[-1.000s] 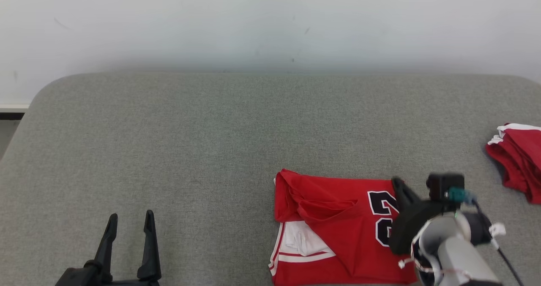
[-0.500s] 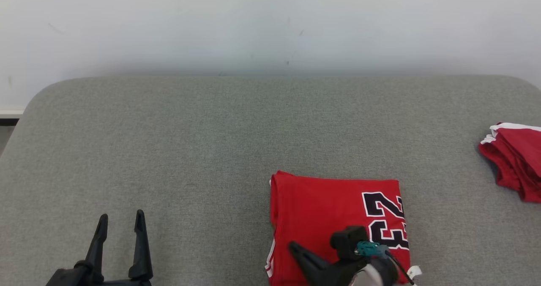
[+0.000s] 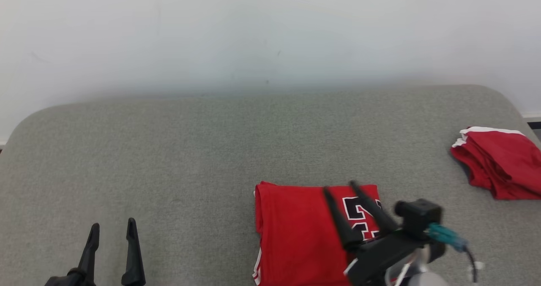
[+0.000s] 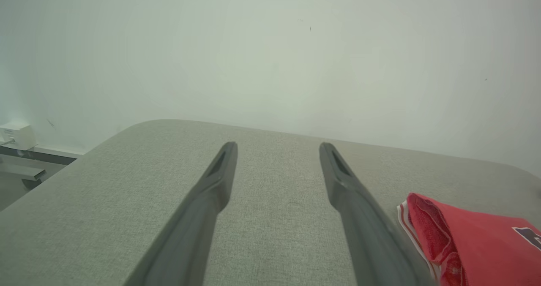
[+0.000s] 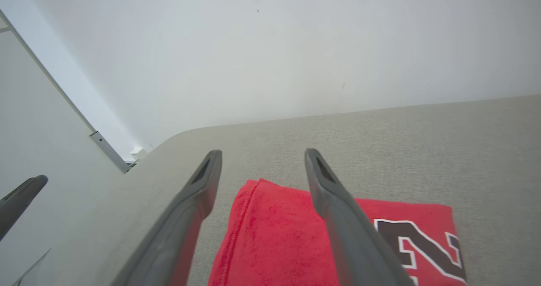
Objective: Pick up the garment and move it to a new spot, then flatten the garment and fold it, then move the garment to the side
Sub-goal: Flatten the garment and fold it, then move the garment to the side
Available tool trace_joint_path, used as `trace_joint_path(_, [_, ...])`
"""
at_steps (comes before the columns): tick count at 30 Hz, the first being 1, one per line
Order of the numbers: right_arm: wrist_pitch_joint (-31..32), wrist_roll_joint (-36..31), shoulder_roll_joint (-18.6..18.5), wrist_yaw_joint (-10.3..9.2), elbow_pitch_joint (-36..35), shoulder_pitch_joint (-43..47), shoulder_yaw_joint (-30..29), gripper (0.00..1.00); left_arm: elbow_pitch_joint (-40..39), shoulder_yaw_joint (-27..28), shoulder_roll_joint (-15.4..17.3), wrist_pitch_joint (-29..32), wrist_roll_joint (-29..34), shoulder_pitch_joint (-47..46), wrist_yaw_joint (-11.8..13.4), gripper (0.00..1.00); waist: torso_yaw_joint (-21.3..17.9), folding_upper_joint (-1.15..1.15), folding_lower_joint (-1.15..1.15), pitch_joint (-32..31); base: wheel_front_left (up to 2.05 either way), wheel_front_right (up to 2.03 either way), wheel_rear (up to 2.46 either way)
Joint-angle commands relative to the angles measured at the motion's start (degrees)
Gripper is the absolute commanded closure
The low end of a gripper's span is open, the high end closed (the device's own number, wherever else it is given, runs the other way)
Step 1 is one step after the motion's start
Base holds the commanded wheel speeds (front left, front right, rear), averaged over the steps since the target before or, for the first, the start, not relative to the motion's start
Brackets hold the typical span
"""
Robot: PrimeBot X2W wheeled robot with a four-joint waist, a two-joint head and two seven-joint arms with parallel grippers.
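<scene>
**A:** Where does the jersey [image 3: 296, 235] lie?

**B:** On the grey pad [image 3: 190, 151], at about five o'clock in the head view, near the front edge. It's a neat red rectangle, with the folded edge toward nine o'clock and the black number toward three.

**A:** And the right claw [image 3: 338, 186]?

**B:** It's spread wide and pinching nothing. It hangs over the jersey's three o'clock half, fingers pointing to about eleven. The wrist view shows cloth below the gap but none between the fingers. I can't tell whether the tips touch the cloth.

**A:** The left claw [image 3: 113, 223]?

**B:** That one is spread and empty too, at seven o'clock, well apart from the jersey.

**A:** So which step is in hand?

**B:** I'd judge the folding done, since the edges look square. What's left is the last step, moving it to the side.

**A:** Which side?

**B:** Likely three o'clock, where a pile [image 3: 498, 167] of red cloth sits by the pad's edge. That's only a guess from the pile.

**A:** What does the move call for?

**B:** It needs a grip through all the layers at one edge, or the folds may slide open. The right claw is nearest. It should come in low at the three o'clock edge, close on the whole stack and carry it flat. The left claw could lift the nine o'clock edge so the rectangle keeps its shape.
</scene>
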Motion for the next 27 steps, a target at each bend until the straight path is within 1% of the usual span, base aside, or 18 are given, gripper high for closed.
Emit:
trace_joint_path(1, [-1.59, -1.68, -0.1, -0.14, -0.43, 0.94, -2.46, 0.0, 0.15, 0.05, 0.0, -0.09, 0.21, -0.38, 0.34, 0.0, -1.12, 0.0, 0.0, -1.08, 0.0, 0.0, 0.0])
trace_joint_path(8, [-5.85, -8.85, -0.09, -0.14, 1.23, 1.65, -14.09, 0.0, 2.09, -0.92, -0.01, -0.08, -0.85, -1.86, 1.75, 0.0, -2.6, 0.0, 0.0, -3.01, 0.0, 0.0, 0.0])
trace_joint_path(15, [-8.77, -13.31, -0.12, -0.14, 4.75, 1.57, -21.47, 0.0, 6.63, -0.5, 0.0, -0.07, -1.67, -2.3, 1.9, 0.0, -3.89, 0.0, 0.0, -4.0, 0.0, 0.0, 0.0])
trace_joint_path(20, [-9.71, -16.34, -1.95, -0.14, 8.18, 2.16, -22.0, 0.0, 8.82, 0.17, 0.01, -0.08, -2.17, -1.36, 1.85, 0.0, -4.16, 0.0, 0.0, -4.29, 0.0, 0.0, 0.0])
trace_joint_path(27, [-11.06, -14.81, -3.21, -0.14, 12.81, 2.05, -21.61, 0.0, 9.98, 1.05, 0.0, -0.08, -1.65, -0.99, 1.49, 0.0, -4.14, 0.0, 0.0, -4.45, 0.0, 0.0, 0.0])
